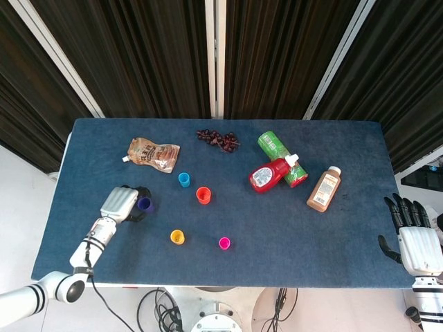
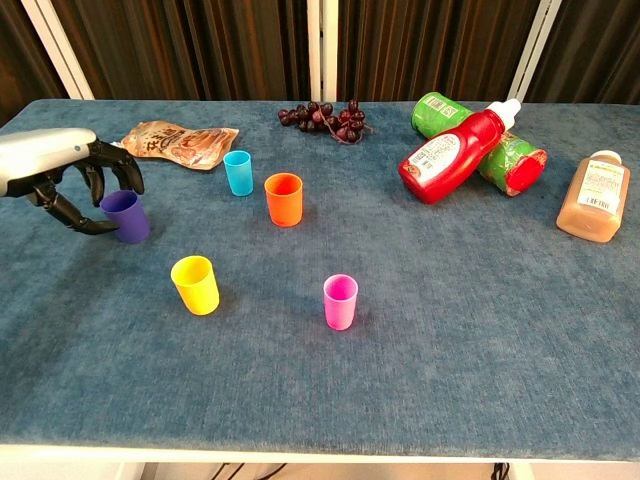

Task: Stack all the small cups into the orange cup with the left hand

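The orange cup [image 1: 203, 195] [image 2: 284, 199] stands upright near the table's middle. A blue cup [image 1: 184, 180] [image 2: 238, 172] is just behind it to the left. Nearer the front stand a yellow cup [image 1: 177, 237] [image 2: 195, 284] and a pink cup [image 1: 224, 243] [image 2: 340, 301]. My left hand [image 1: 123, 202] [image 2: 70, 170] reaches around the purple cup [image 1: 145, 203] [image 2: 126, 215], fingers curved over its rim and thumb low at its side. The cup still stands on the cloth, and I cannot tell whether the fingers touch it. My right hand [image 1: 414, 238] hovers with spread fingers off the table's right front corner.
At the back lie a brown pouch [image 1: 152, 153] [image 2: 170, 143] and a bunch of grapes [image 1: 218, 140] [image 2: 328, 118]. A red sauce bottle [image 1: 270, 174] [image 2: 450, 152] leans on a green can [image 1: 277, 153] [image 2: 500, 150]. A brown bottle [image 1: 324, 189] [image 2: 594, 196] lies at the right.
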Robot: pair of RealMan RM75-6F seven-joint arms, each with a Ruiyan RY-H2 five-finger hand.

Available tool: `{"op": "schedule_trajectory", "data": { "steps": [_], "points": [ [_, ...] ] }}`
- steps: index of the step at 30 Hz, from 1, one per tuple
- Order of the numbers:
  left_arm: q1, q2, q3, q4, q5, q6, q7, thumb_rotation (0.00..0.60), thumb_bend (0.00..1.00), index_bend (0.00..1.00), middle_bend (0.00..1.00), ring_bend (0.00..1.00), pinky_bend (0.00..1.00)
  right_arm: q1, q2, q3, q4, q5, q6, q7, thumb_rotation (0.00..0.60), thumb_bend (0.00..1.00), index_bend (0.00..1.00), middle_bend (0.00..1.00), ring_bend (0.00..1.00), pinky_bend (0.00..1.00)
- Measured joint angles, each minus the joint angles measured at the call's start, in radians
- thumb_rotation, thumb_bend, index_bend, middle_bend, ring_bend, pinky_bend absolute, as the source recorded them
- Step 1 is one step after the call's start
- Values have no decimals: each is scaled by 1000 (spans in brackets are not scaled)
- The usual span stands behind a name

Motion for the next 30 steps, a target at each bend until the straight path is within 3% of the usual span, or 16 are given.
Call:
{"op": "schedule_trajectory", "data": {
  "steps": [10, 19, 26, 30],
  "points": [
    [-5, -1, -2, -4, 6, 20, -6, 600, 282, 436, 452, 523, 438, -2, 0, 1, 2, 1, 3, 5, 600, 313, 0, 0, 0, 0],
    [-28, 45, -47, -136, 13, 57, 15, 600, 284, 450, 466, 528, 445, 1, -2, -1, -3, -2, -2, -3, 600, 313, 0, 0, 0, 0],
    [-122, 55, -106, -238, -88, 2, 154, 600, 284, 454, 469, 532, 448, 8, -12, -6, -6, -4, -16, -16, 600, 313, 0, 0, 0, 0],
    [-189, 10, -133, -227, -158, -27, 230, 600, 284, 453, 469, 531, 447, 9, -12, -8, -8, -6, -18, -19, 600, 313, 0, 0, 0, 0]
  ]
}}
